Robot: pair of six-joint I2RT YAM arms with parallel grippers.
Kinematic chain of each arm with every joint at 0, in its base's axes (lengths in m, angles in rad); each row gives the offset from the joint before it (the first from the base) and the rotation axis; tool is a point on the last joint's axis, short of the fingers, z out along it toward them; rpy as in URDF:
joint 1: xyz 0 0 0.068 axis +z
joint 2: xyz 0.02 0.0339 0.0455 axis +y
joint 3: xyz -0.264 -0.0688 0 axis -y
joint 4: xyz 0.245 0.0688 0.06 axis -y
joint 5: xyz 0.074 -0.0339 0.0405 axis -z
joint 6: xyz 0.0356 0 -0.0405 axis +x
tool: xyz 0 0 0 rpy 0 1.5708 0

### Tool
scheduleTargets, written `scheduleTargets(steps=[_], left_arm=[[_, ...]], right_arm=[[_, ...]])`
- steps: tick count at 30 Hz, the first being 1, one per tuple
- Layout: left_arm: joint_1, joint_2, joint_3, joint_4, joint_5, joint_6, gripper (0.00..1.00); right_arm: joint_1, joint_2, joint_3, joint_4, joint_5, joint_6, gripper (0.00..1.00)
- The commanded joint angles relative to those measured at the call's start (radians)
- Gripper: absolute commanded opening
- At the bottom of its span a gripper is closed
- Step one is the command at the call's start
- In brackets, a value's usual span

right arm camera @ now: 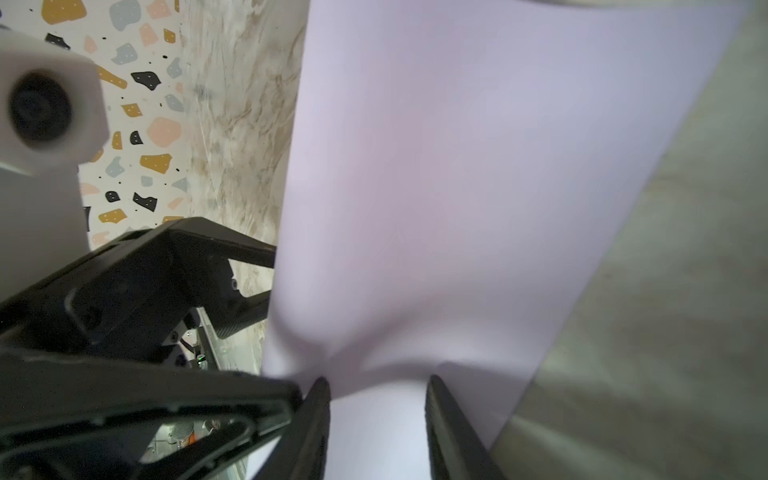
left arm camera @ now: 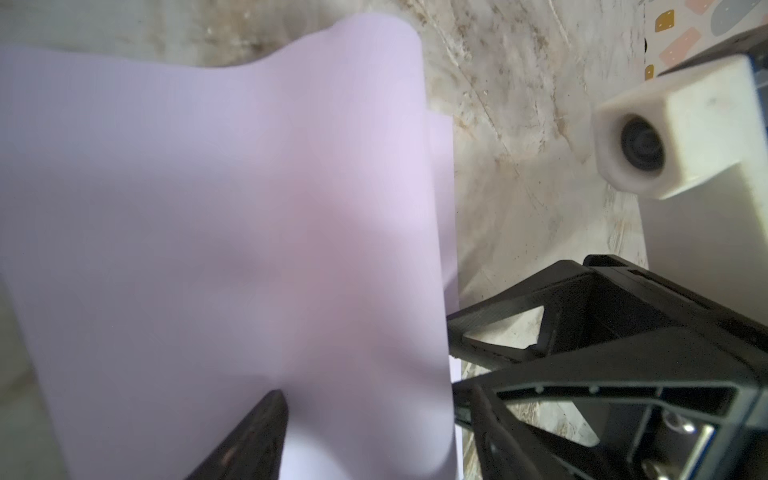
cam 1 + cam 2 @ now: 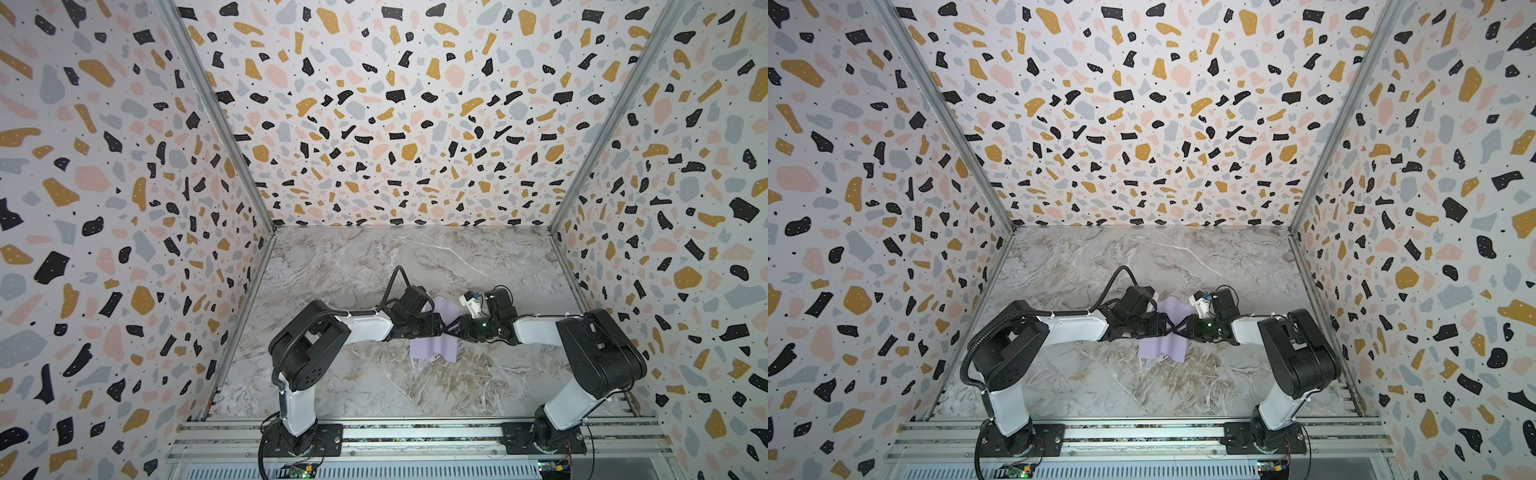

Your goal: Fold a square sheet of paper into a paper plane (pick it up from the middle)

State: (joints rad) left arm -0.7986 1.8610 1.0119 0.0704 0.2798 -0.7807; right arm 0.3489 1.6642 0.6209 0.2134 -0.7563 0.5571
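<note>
Although no crease is yet shown in it, the square sheet of paper (image 3: 432, 351) is found near the middle of the marble tabletop (image 3: 374, 266), buckled into soft waves rather than laid flat. It is reached from 9 o'clock by the left gripper (image 3: 448, 329) and from 3 o'clock by the right gripper (image 3: 454, 331), and in both top views their fingertips are seen crossed over the sheet's middle. From that meeting point the sheet is spread toward 12 and 6 o'clock, so its ridges are set crossways to the line of the two grippers. In the right wrist view the right jaws are shown part spread, a hump of paper being straddled by the two fingers (image 1: 446, 419); a firm pinch is not shown. In the left wrist view the left jaws are seen spread wide, one finger (image 2: 253, 432) laid over the sheet. Neither arm is judged nearer; a lift from the middle is judged to depend on the hump being closed upon squarely
</note>
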Motion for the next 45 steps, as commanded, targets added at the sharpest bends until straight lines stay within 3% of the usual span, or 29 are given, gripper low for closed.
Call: scheduleTargets(steps=[1, 10, 16, 22, 34, 39, 45], left_arm=[[0.004, 0.009, -0.011, -0.011, 0.024, 0.016, 0.63], [0.036, -0.048, -0.048, 0.079, 0.091, 0.040, 0.31], [0.088, -0.146, -0.135, 0.264, 0.194, -0.030, 0.29], [0.136, -0.185, -0.225, 0.516, 0.286, -0.199, 0.29], [0.168, -0.150, -0.290, 0.633, 0.302, -0.271, 0.29], [0.179, -0.148, -0.308, 0.618, 0.289, -0.264, 0.29], [0.189, -0.126, -0.329, 0.606, 0.276, -0.261, 0.28]], right_arm=[[0.010, 0.014, -0.002, 0.007, -0.035, 0.033, 0.40], [-0.073, -0.129, -0.090, 0.112, -0.066, 0.074, 0.42], [-0.131, -0.207, -0.134, 0.149, -0.060, 0.112, 0.51], [-0.112, -0.152, -0.098, 0.249, -0.138, 0.164, 0.65], [-0.045, -0.011, 0.007, 0.352, -0.201, 0.233, 0.71], [-0.042, 0.004, -0.009, 0.465, -0.225, 0.303, 0.65], [-0.042, 0.002, -0.013, 0.496, -0.239, 0.325, 0.44]])
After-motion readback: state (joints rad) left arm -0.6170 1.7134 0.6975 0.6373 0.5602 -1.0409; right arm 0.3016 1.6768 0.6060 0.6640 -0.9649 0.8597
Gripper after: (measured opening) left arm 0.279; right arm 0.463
